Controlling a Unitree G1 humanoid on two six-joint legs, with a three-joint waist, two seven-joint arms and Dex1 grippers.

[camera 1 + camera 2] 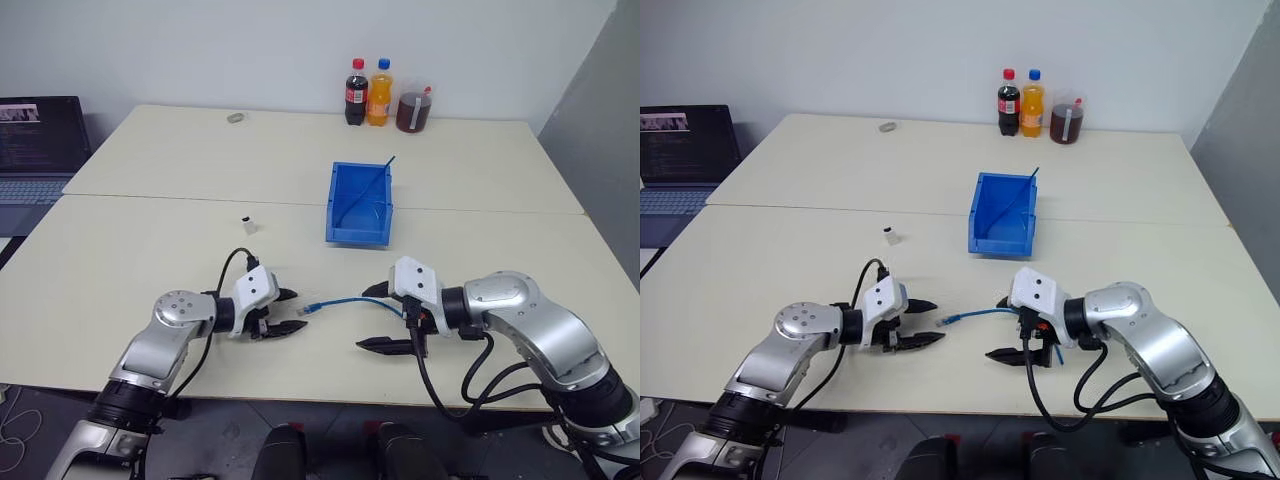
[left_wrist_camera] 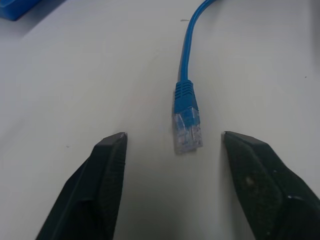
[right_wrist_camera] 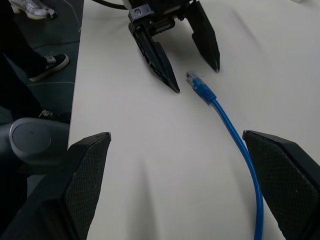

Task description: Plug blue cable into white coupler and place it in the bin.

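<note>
Blue cable (image 1: 345, 300) lies loose on tabletop (image 1: 150, 260), plug between left gripper (image 1: 288, 312) fingers, parted, not touching. Right gripper (image 1: 378, 318) fingers wide, empty, straddling cable. White coupler (image 1: 247, 223) left of bin (image 1: 360, 203).

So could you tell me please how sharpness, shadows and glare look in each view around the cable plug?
Left wrist view: the blue cable plug is sharp, with the left gripper fingers blurred at the bottom. Right wrist view: soft shadows on the table. Left eye view: even light, no glare on the bin.
</note>
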